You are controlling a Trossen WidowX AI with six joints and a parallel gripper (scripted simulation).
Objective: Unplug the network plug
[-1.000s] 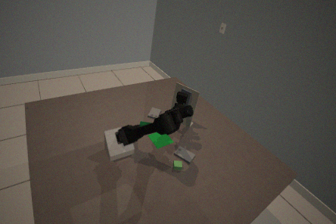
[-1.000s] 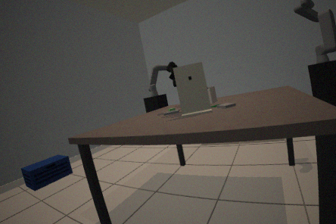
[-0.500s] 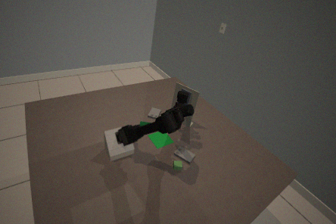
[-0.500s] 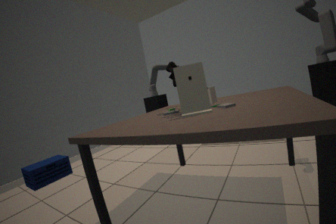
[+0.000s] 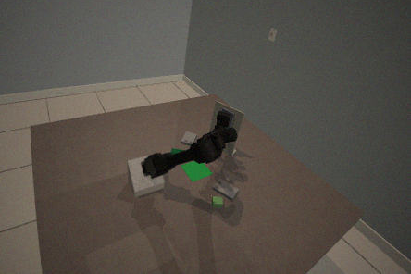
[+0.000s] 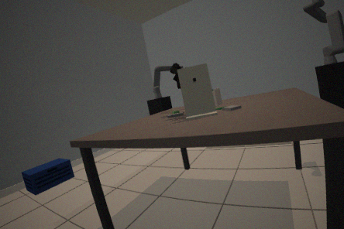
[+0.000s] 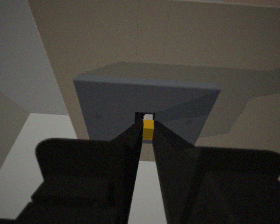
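Green block (image 5: 217,202), 2 grey slabs, upright panel (image 5: 237,124) (image 6: 197,94)

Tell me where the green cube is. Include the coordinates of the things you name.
In the top view, the green cube (image 5: 217,202) sits on the table, right of the green square (image 5: 196,171), just below a flat grey block (image 5: 226,189).

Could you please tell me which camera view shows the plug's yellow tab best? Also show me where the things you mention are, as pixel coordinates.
The wrist view: the yellow tab (image 7: 148,130) appears close up between the fingertips. In the top view the arm hides it; in the exterior view the panel does.
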